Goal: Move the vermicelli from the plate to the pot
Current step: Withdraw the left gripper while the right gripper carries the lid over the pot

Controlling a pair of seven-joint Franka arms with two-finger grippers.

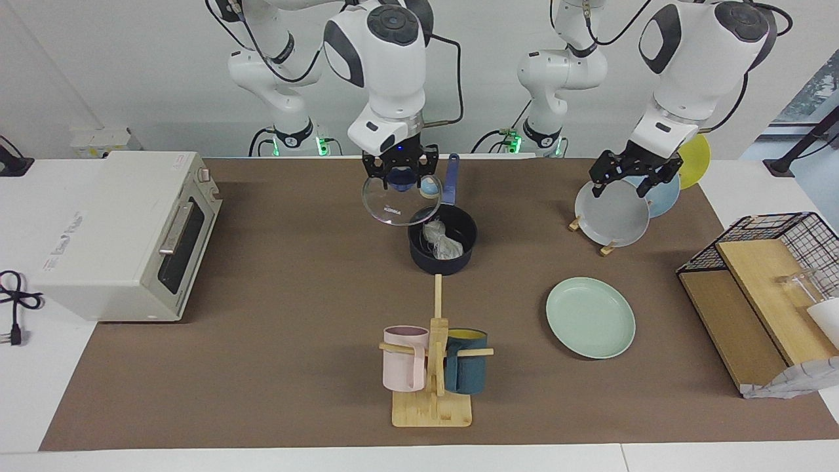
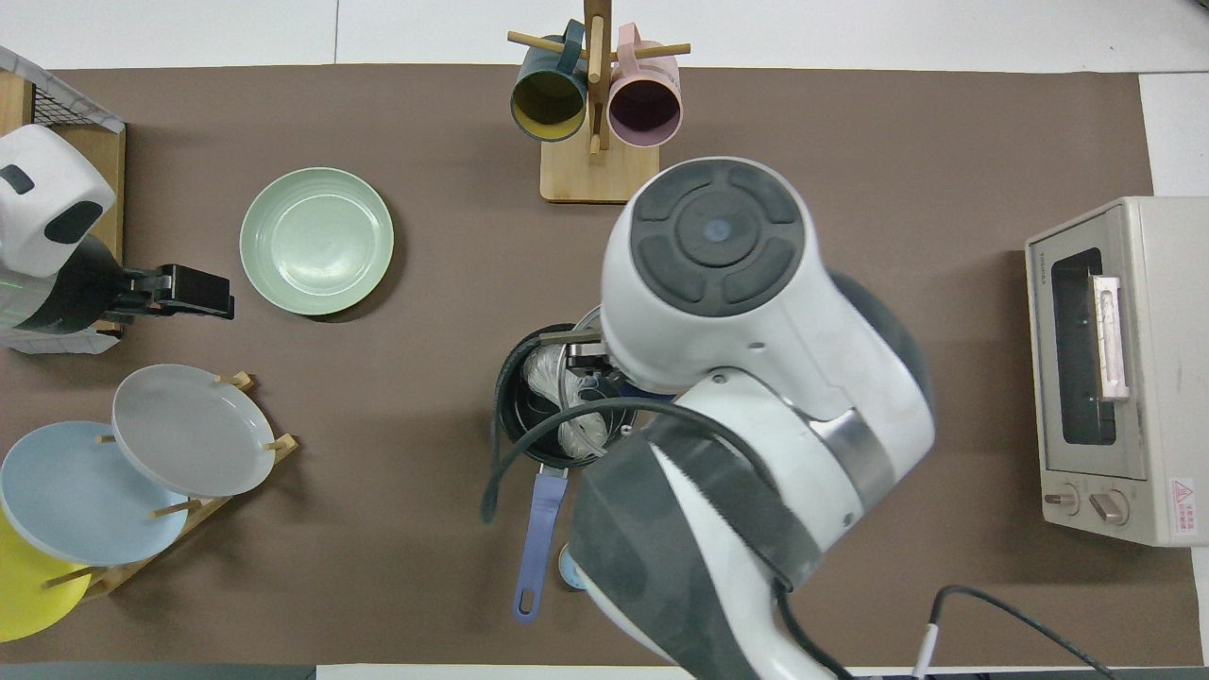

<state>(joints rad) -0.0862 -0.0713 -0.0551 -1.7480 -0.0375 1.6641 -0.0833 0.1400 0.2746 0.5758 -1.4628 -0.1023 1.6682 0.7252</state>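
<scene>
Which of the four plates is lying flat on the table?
The mint-green plate, empty beside the mug stand. The grey plate, blue plate and yellow plate stand tilted in a wooden rack.

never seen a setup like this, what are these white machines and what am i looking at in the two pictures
These are two robot arms at a table. One picture faces them from across the table; the other looks down from above their end.

The right gripper is shut on the blue knob of a glass lid, holding it over the pot. Both vermicelli nests already sit in the pot. The green plate is bare.

The left gripper waits, open, beside a rack of plates.

Also on the table: a toaster oven, a mug stand with a pink and a teal mug, and a wire basket holding wooden boards.
</scene>
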